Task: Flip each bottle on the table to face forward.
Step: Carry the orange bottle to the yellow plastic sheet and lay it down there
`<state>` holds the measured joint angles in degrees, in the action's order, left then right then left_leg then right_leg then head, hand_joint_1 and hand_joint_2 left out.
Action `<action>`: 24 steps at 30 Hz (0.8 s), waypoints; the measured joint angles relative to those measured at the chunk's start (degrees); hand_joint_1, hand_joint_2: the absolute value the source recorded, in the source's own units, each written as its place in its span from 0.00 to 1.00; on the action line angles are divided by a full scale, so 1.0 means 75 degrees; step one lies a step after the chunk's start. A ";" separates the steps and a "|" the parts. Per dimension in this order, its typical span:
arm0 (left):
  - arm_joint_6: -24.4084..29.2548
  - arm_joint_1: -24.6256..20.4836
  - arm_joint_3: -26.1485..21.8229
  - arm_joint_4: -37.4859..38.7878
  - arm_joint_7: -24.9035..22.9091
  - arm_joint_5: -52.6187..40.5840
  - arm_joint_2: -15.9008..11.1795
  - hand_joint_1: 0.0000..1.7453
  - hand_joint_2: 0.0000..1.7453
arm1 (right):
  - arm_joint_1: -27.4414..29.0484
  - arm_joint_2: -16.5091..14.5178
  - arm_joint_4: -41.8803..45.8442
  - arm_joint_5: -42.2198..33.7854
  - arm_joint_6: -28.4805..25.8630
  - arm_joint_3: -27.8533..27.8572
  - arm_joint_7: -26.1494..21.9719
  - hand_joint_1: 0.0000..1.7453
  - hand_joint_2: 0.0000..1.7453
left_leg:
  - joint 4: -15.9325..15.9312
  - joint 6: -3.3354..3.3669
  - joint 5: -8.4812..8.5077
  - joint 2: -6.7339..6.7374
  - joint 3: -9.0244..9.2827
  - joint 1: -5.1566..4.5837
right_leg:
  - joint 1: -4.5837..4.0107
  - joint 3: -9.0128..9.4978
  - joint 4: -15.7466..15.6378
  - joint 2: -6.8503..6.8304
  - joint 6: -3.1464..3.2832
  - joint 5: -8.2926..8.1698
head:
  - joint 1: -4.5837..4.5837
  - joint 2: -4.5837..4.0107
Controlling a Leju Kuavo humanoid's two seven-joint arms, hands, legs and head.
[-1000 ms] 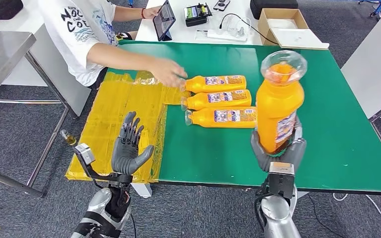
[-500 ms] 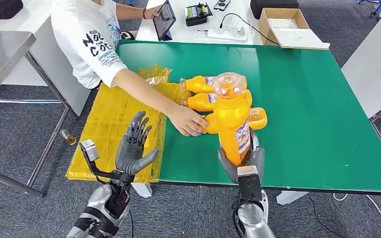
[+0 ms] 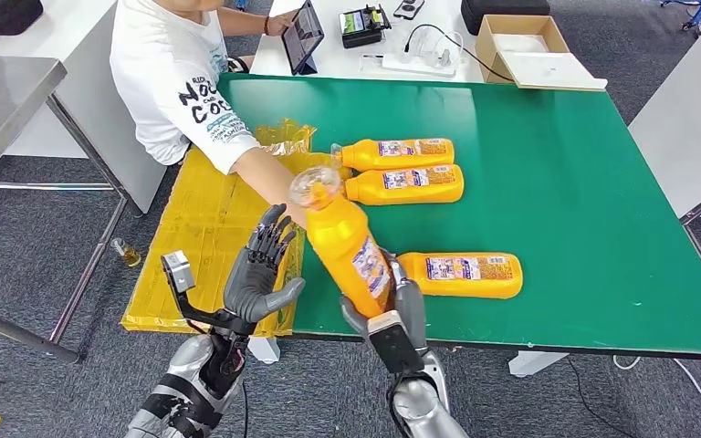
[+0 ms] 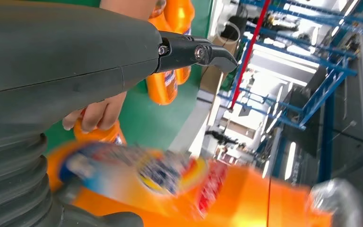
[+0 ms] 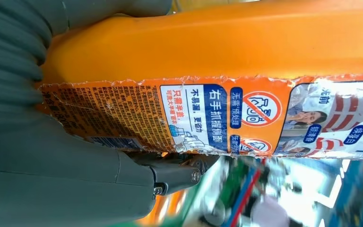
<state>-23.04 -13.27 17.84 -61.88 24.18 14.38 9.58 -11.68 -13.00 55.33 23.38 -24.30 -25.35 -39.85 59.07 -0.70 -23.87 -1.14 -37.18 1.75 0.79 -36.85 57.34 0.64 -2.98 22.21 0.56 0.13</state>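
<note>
The left robot hand [image 3: 260,271] is spread, empty, at the green worktop [image 3: 557,146]'s near edge. Just right, the right robot hand [image 3: 386,310] grips a tilted orange bottle [image 3: 347,242], mid-air; handing over probably comes next. Since earlier, it swung leftward, and one lying bottle [image 3: 461,275] shifted nearer.

Three bottles [image 3: 461,275] lie on the table [image 3: 602,228].

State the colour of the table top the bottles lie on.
Green; the table top under the lying bottles shows best in the head view.
</note>
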 joint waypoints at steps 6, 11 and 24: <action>-0.0443 -0.0221 0.0235 0.0316 -0.0123 0.0264 -0.0016 0.00 1.00 | -0.0604 -0.0399 -0.1415 0.0273 0.0076 -0.0573 0.0077 1.00 1.00 | 0.0000 0.0000 0.0000 0.0000 -0.0001 -0.0001 | 0.0001 0.0000 0.0000 0.0000 0.0000 0.0000 | -0.0001 0.0000; -0.0562 -0.0303 0.0386 0.0548 -0.0098 0.0356 -0.0061 0.00 1.00 | -0.0885 -0.0631 -0.2369 0.0327 -0.0004 -0.0765 0.0010 1.00 1.00 | 0.0000 0.0000 0.0000 -0.0001 -0.0002 -0.0001 | 0.0001 -0.0003 0.0000 0.0000 0.0000 0.0000 | 0.0000 0.0000; -0.0735 -0.0403 0.0549 0.0876 -0.0012 0.0400 -0.0199 0.00 1.00 | -0.1220 -0.0748 -0.3196 0.0455 -0.0117 -0.0799 0.0067 1.00 1.00 | 0.0000 0.0000 0.0000 -0.0001 -0.0001 -0.0001 | 0.0001 -0.0004 0.0000 0.0001 0.0000 -0.0001 | -0.0001 0.0000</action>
<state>-28.55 -16.29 21.95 -55.30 24.09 17.38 8.09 -20.83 -18.61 31.36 26.79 -25.18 -31.34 -39.34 59.07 -0.70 -23.88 -1.15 -37.19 1.75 0.79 -36.89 57.34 0.65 -2.98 22.20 0.55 0.13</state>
